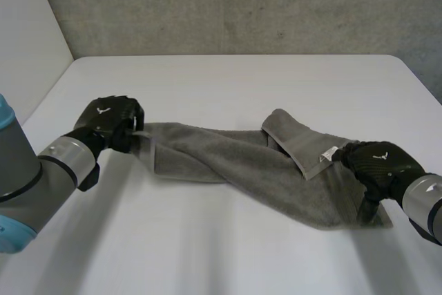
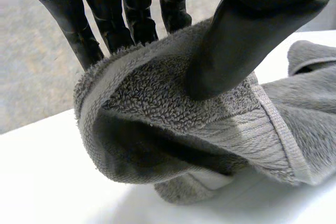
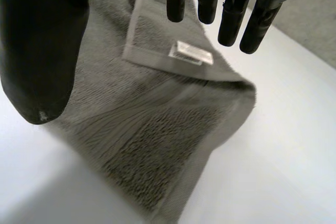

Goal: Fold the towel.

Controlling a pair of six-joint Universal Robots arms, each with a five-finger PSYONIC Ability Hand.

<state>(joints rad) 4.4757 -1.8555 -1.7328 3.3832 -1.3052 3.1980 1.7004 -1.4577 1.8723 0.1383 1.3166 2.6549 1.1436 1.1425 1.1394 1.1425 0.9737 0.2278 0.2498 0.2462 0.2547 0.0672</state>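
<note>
A grey towel lies rumpled across the centre of the white table. At centre left, the left hand pinches its end between thumb and fingers. At lower right, the right hand is spread over the end bearing a label.

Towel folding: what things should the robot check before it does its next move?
1. Left hand pinches one end of the towel between thumb and fingers: ok.
2. Right hand grips the other end: not ok; its fingers hang straight above the cloth.
3. Towel lies flat: not ok; it is twisted, and the corner with the label is flipped over.
4. Towel all on the white table: ok.
5. Left pinch firm enough to lift: cannot tell.
</note>
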